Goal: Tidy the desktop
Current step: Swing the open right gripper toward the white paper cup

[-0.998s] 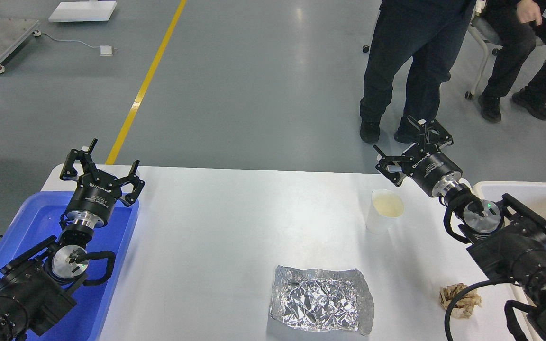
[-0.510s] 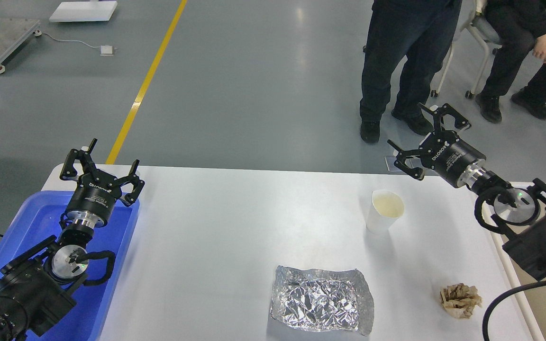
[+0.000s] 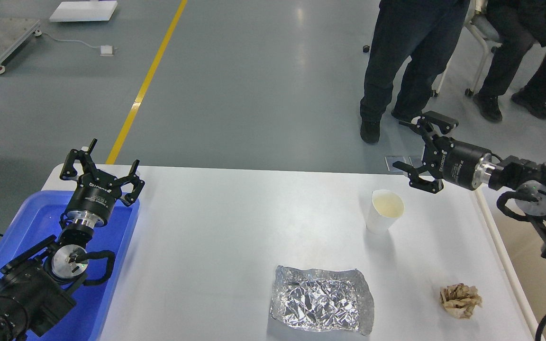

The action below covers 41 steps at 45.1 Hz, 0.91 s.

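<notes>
Nearest to me, along the front edge of the desktop (image 3: 216, 246), a sheet of crumpled foil (image 3: 321, 301) lies flat, well below and to the left of my right gripper (image 3: 420, 151). To the right of the foil sits a crumpled brown paper ball (image 3: 460, 300), almost straight below that gripper and well apart from it.

The desktop itself fills the middle of the view, stretching between my two arms. My left gripper (image 3: 98, 166) hangs at its far-left corner, over the far end of the blue tray (image 3: 26, 222) that lies alongside the table's left edge. Its fingers are spread wide and there is nothing between them.

Farther back, a white paper cup (image 3: 384, 210) stands upright on the table with pale liquid in it. It is just below and a little left of my right gripper, not touching it. That gripper points left, hovering above the table's far-right edge, jaws wide apart and holding nothing.

Beyond the table, past my right gripper, a standing person's legs (image 3: 405, 61) in dark trousers are on the grey floor, with a seated person (image 3: 524, 52) to their right. A yellow floor line (image 3: 147, 80) runs away behind my left gripper.
</notes>
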Each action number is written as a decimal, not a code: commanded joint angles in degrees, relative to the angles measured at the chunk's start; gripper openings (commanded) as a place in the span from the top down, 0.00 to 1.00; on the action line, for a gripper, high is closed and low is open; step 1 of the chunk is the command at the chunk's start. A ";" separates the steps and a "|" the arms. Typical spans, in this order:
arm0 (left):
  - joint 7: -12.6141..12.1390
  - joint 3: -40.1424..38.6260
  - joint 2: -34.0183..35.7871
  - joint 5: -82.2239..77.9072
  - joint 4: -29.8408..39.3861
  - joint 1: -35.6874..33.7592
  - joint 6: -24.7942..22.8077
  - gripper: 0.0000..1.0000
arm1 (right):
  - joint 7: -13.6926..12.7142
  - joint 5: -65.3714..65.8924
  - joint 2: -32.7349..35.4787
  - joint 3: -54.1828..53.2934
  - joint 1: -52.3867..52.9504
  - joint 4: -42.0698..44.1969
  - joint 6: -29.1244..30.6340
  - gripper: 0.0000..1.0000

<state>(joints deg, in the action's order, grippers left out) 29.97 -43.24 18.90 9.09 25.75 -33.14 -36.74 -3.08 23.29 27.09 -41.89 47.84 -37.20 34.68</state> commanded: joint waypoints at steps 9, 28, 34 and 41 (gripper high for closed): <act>0.00 0.00 0.00 -0.04 0.00 0.00 0.00 0.00 | 1.32 29.61 3.84 6.63 1.56 -3.31 -3.38 0.00; -0.09 0.00 0.00 -0.04 0.00 -0.09 0.00 0.00 | 8.00 33.49 4.02 23.60 2.00 -6.83 -16.92 0.00; -0.09 0.00 0.00 -0.04 0.00 -0.09 0.00 0.00 | 8.97 33.57 3.32 26.68 2.00 -6.83 -19.55 0.00; -0.09 0.00 0.00 -0.04 0.00 -0.09 0.00 0.00 | 9.76 34.36 2.53 31.16 2.09 -6.74 -23.16 0.00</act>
<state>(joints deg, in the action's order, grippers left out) 29.88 -43.24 18.90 9.05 25.75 -33.16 -36.74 4.84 56.19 30.49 -17.47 49.80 -43.69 16.98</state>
